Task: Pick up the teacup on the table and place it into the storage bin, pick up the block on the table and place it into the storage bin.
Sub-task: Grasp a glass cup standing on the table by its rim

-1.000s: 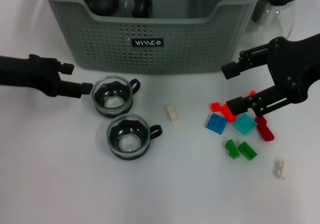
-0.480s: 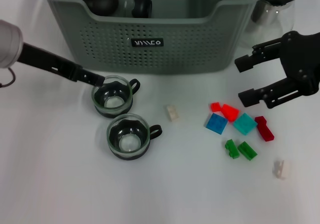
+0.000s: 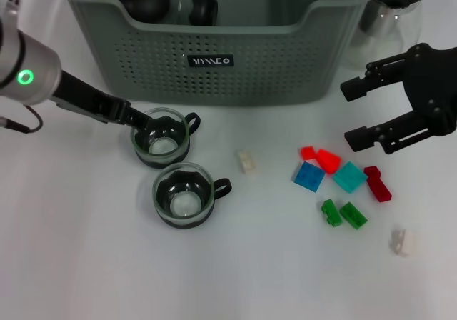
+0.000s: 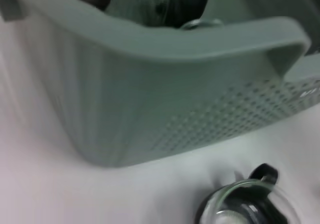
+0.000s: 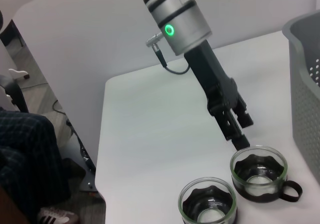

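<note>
Left gripper (image 3: 136,118) at the far teacup's (image 3: 161,137) rim, jaws apart; nothing lifted. Right gripper (image 3: 360,113) hangs above the blocks (image 3: 339,177), jaws apart, empty. Bin (image 3: 214,48) holds dark items; two teacups and all blocks remain on the surface.

Count taken from the head view.

Cups on the table: two, one cup (image 3: 160,137) left of centre and a second cup (image 3: 185,195) just below it.

Small blocks, right of centre:
- red, three (image 3: 328,160)
- blue, two (image 3: 309,176)
- green, two (image 3: 353,215)
- white, two (image 3: 246,161)

Baskets: one basket (image 3: 235,66) along the upper edge.

Glass pots: one pot (image 3: 394,13), upper right corner.
</note>
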Controlling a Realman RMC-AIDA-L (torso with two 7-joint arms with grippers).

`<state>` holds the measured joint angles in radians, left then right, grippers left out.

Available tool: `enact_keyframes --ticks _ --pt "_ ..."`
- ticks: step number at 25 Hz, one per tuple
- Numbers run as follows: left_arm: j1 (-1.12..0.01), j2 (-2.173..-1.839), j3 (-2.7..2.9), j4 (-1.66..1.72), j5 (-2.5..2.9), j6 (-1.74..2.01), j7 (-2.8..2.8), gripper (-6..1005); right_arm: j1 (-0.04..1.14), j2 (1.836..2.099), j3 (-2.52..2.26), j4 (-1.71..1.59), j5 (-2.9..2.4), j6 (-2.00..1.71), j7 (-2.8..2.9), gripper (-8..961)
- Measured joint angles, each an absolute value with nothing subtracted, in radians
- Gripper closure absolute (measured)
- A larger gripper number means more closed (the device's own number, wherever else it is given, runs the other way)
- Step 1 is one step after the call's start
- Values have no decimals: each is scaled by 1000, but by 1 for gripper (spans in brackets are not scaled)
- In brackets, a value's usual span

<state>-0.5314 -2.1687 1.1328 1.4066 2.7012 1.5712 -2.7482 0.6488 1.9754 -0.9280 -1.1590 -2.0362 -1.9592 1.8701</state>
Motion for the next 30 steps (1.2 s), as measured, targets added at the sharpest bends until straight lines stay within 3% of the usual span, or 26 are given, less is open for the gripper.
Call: enact_keyframes --ticks 12,30 --pt "-608 -2171 1193 1247 2796 1456 -2820 175 671 1979 -932 -1112 -2037 -1943 1828 107" --pt "-612 -2174 1228 1158 2793 1357 -2835 175 674 1980 -928 -1094 -2037 -1927 1807 108"
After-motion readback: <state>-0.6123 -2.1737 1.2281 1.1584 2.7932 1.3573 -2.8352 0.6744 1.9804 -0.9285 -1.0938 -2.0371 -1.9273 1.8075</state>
